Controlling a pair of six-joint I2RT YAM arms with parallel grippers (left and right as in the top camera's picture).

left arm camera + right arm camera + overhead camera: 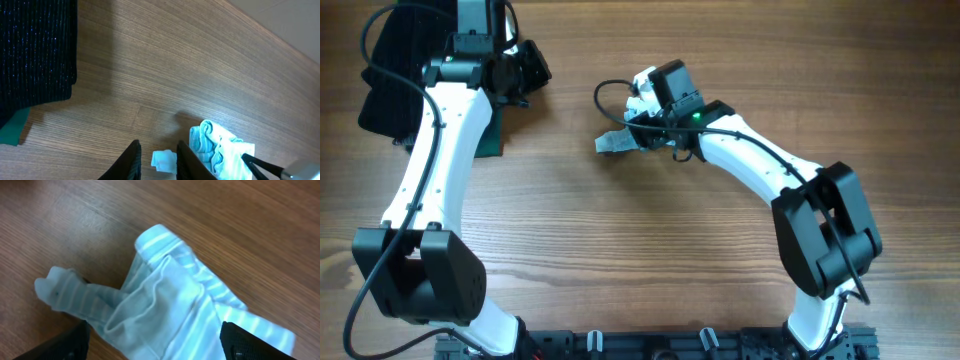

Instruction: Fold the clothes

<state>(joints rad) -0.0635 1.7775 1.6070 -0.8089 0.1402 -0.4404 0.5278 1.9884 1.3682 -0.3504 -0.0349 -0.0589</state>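
Step in hand, as judged: first grasp, fold not yet begun. The pale striped garment (165,295) lay bunched on the table (620,250), toward the rear of its middle and directly under the right gripper (152,342). Its layers were rucked over one another, with a banded edge uppermost and a narrow tail trailing to one side. Right jaws stood wide, one finger on either side of the heap; no pinch on the cloth could be confirmed. The left gripper (156,161) hung by the black knit garment (35,50) and dark green garment (12,134) at the far left, well apart from the pale one. Its jaws were only slightly parted and held nothing I could make out. A small pale scrap showed in the gap; I cannot tell what it was. Next move, as judged: spread the cloth flat before any crease, so each gripper needs a true outer edge, not a mid-heap ruck. The banded edge looked readiest. Room: bare wood lay broad on the near side and between the arms; the dark garments crowded only the left rear corner. Risk: thin cloth dragging rather than opening.
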